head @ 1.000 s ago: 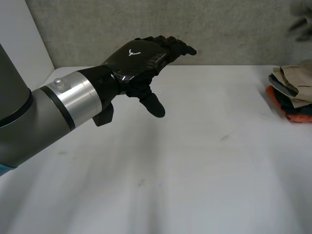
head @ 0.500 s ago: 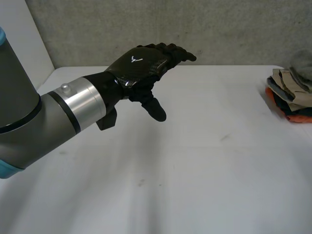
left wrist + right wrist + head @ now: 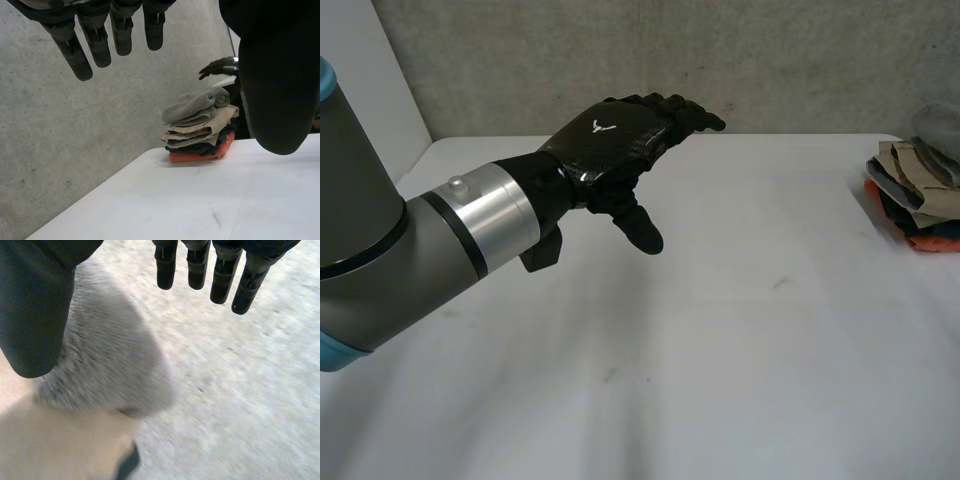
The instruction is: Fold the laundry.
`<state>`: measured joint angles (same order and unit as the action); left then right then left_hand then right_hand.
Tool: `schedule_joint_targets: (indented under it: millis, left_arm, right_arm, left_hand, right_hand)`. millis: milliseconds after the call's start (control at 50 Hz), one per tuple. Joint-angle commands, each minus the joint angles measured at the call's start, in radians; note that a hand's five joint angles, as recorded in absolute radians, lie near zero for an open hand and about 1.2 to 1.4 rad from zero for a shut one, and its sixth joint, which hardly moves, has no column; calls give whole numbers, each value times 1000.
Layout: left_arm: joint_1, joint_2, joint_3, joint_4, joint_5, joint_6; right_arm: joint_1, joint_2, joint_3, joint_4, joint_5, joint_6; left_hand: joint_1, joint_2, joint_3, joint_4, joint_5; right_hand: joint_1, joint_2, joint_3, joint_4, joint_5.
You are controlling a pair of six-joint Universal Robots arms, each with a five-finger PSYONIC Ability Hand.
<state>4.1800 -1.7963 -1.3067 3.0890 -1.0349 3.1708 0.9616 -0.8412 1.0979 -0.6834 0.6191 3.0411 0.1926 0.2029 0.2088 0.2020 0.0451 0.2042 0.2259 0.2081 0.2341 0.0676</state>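
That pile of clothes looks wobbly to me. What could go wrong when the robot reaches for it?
1. The right hand hangs open at the grey garment topping the stack. Grabbing it might drag lower pieces along or tip the uneven stack, which sits near the edge of the table.
2. The left hand hovers open over the table's middle and could get in the way of spreading the garment.

Clothes stack [image 3: 918,205] cut off at head view's edge — its grey top piece [image 3: 107,365] blurred in right wrist view.
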Motion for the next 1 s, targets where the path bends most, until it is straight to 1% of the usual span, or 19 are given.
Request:
schedule_joint_targets:
  millis: [20,100,140,180,200,260,280,340,360,420,440,500,520,560,600,680,740,820,1000]
  left_arm:
    - [3,9,0,-1,1,0]
    - [5,11,1,-1,-1,0]
    - [6,14,3,-1,-1,0]
    - [8,20,6,-1,-2,0]
    - [8,27,7,0,-4,0]
    - [12,41,9,0,-20,-2]
    - [20,49,9,2,-46,-2]
    - [35,63,10,2,-105,-2]
    - [43,70,9,2,-153,-2]
    - [51,84,4,4,-232,-2]
    - [52,96,3,5,-284,-2]
    - [54,113,-3,14,-359,3]
    - [54,123,-14,22,-405,6]
    - [60,132,-29,30,-445,11]
    - [78,149,-61,46,-491,14]
    - [107,170,-143,77,-516,14]
    - [117,181,-183,102,-514,15]
    - [120,183,-229,129,-516,15]
    - [121,178,-253,132,-514,14]
  right_arm:
    - [-110,-82,40,71,57,-74]
    - [-144,-98,34,82,135,-206]
    - [-147,-133,23,100,253,-278]
    - [-141,-165,14,117,344,-303]
    - [-141,-206,7,136,416,-308]
    - [-117,-260,11,159,497,-305]
    - [-66,-288,22,174,522,-292]
    - [37,-331,42,197,530,-248]
    - [98,-375,65,221,534,-207]
    - [173,-472,117,271,536,-148]
    - [216,-530,158,307,534,-118]
    - [281,-593,230,352,536,-76]
    - [339,-620,279,367,538,-52]
    - [409,-641,327,375,541,-36]
    - [529,-664,399,372,545,-25]
    - [678,-661,494,372,594,-28]
    - [751,-645,549,369,681,-38]
    - [798,-595,580,325,761,-39]
    - [807,-582,585,266,792,-39]
  left_hand:
    - [41,31,25,32,14]
    - [41,31,25,32,14]
    - [39,28,22,29,12]
    - [41,31,25,32,14]
    - [41,31,25,32,14]
    - [41,31,25,32,14]
    - [41,31,25,32,14]
    - [41,31,25,32,14]
    - [33,22,17,23,6]
    - [15,5,-1,6,-12]
    - [6,-4,-10,-3,-21]
    - [0,-10,-16,-9,-27]
    - [-3,-13,-19,-12,-30]
    - [-6,-16,-22,-15,-33]
    - [-6,-16,-22,-15,-33]
    - [-8,-19,-25,-18,-35]
    - [-8,-19,-25,-18,-35]
    - [-8,-19,-25,-18,-35]
    - [-17,-28,-33,-27,-44]
  right_hand:
    - [-30,-51,-34,-60,-68]
    - [-30,-51,-34,-60,-68]
    - [-30,-51,-34,-60,-68]
    - [-30,-51,-34,-60,-68]
    - [-30,-51,-34,-60,-68]
    - [-30,-51,-34,-60,-68]
    - [-30,-51,-34,-60,-68]
    - [-30,-51,-34,-60,-68]
    - [-30,-51,-34,-60,-68]
    - [-30,-51,-34,-60,-68]
    - [-30,-51,-34,-60,-68]
    - [-30,-51,-34,-60,-68]
    - [-30,-51,-34,-60,-68]
    - [-30,-51,-34,-60,-68]
    - [-30,-51,-34,-60,-68]
    - [-30,-51,-34,-60,-68]
    - [-30,-51,-34,-60,-68]
    - [-30,-51,-34,-60,-68]
    - [-30,-51,-34,-60,-68]
